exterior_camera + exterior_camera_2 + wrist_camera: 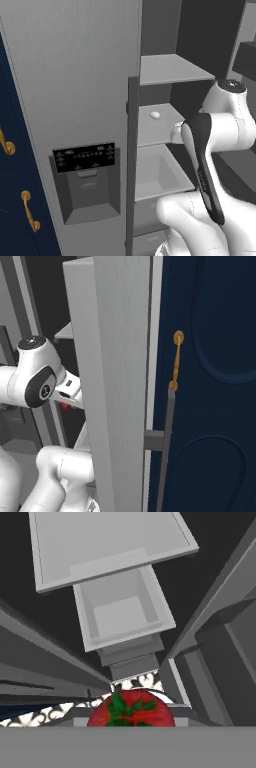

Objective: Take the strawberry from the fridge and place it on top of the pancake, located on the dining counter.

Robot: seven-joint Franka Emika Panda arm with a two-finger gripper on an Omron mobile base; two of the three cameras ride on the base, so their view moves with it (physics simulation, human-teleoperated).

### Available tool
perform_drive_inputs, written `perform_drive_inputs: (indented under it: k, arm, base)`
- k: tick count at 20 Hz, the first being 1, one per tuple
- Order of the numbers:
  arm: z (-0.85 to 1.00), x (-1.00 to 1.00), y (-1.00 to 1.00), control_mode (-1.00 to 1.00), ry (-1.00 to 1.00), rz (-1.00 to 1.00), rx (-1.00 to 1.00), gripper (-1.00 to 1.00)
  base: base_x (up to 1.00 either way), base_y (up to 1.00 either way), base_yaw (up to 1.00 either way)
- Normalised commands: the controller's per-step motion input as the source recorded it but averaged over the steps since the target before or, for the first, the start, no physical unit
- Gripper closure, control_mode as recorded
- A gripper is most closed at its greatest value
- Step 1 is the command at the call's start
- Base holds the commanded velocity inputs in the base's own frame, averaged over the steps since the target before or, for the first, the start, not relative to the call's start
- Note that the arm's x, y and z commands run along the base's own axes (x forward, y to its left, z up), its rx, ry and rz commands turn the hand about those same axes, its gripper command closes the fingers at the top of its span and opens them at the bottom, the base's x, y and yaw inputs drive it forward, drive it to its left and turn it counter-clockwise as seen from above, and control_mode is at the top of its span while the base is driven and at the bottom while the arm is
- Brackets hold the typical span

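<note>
Strawberry sitting at the arm's hand inside the open fridge

The strawberry [131, 709], red with green leaves, is showing at six o'clock in the hand view, right at the gripper [65, 401]; the fingers are looking narrow and appear to be pinching it, a red speck at nine o'clock from the right base. The fridge [75, 100] is standing open, a white lump [155, 115] lying on a shelf [160, 122] near the centre of the left base view, above an open drawer [160, 175].

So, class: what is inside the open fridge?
Inside the fridge: grey shelves, a small white lump on one, a drawer below. The door and arm hide the rest.
</note>
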Motion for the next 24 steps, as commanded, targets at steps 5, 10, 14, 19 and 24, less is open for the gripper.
perform_drive_inputs:
  k: [5, 10, 14, 19, 24]
  arm:
    - [-0.01, -0.91, 0.05, -1.0, -0.05, 0.01, -0.04, 1.0]
    - [-0.07, -0.47, 0.1, -1.0, -0.04, 0.03, -0.07, 1.0]
    - [-0.14, -0.01, 0.11, -1.0, 0.07, 0.04, -0.04, 1.0]
    - [-0.04, 0.0, 0.0, -1.0, 0.01, 0.01, 0.0, 1.0]
    - [0.0, 0.0, 0.0, -1.0, 0.0, 0.0, 0.0, 1.0]
  base:
    - [0.0, 0.0, 0.0]
    - [0.0, 0.0, 0.0]
    - [0.0, 0.0, 0.0]
    - [0.0, 0.0, 0.0]
    - [0.0, 0.0, 0.0]
